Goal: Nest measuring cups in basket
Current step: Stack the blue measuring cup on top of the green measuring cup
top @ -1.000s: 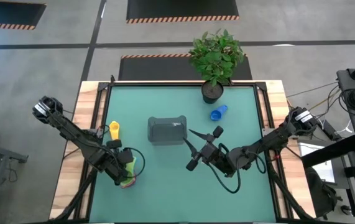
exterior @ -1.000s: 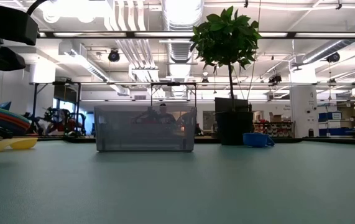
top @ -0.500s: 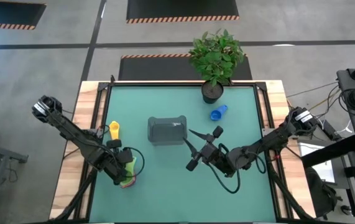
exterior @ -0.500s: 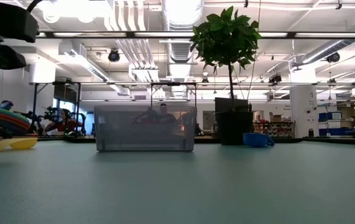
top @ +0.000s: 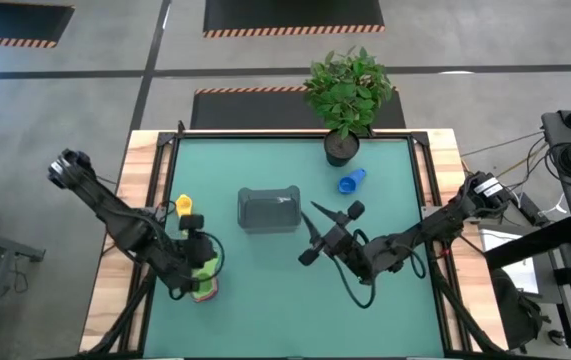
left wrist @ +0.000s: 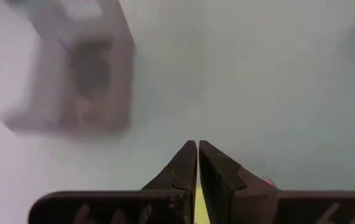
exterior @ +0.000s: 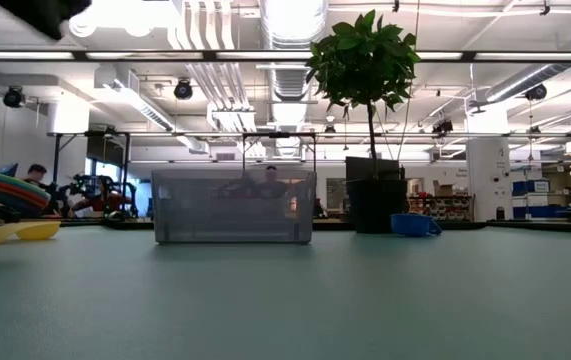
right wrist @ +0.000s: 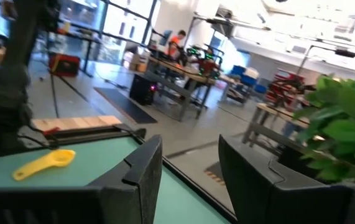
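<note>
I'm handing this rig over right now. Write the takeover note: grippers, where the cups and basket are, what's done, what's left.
Left gripper: fingers shut, holding nothing visible, above the stack of nested cups near the table's left front.
Right gripper: fingers open and empty, raised right of the basket.
Yellow cup lies loose left of the basket; blue cup lies beside the plant pot.
Done: several cups nested on the table. The basket looks empty.
Left: add the yellow and blue cups, then get the stack into the basket.
</note>
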{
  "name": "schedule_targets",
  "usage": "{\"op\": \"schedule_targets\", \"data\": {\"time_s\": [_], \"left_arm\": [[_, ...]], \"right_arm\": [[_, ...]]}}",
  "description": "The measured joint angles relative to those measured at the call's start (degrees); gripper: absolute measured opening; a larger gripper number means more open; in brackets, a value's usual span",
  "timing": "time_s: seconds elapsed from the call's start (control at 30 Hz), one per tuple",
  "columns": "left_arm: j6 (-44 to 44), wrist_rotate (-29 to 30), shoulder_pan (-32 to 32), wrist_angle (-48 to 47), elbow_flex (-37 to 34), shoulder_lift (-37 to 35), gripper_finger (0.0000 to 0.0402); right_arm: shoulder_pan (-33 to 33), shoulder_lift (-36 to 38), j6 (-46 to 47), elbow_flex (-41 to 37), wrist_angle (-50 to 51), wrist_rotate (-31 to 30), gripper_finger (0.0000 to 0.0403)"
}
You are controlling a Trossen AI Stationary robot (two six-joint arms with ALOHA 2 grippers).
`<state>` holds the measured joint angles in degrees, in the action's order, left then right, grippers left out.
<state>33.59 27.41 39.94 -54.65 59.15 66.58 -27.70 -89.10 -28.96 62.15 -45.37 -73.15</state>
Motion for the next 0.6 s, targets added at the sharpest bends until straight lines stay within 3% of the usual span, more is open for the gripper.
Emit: {"op": "schedule_targets", "data": {"time_s": [0.13,0.33,0.47,0.6], "left_arm": [[-9.96,7.89,1.59,3.82,1.14,-2.01,0.0],[-24.22,12.33,2.41,16.29,-1.89,-5.75,0.0],[-30.6,13.25,2.29,21.81,-4.11,-7.38,0.0],[-31.5,16.49,2.28,23.06,-5.04,-8.26,0.0]], "right_arm": [[0.0,0.0,2.02,0.0,2.0,-0.52,0.0135],[1.36,0.0,6.85,0.0,7.79,1.86,0.0125],[4.86,0.0,19.64,0.0,19.76,14.83,0.012],[9.4,1.47,35.46,0.0,36.66,26.67,0.0115]]}}
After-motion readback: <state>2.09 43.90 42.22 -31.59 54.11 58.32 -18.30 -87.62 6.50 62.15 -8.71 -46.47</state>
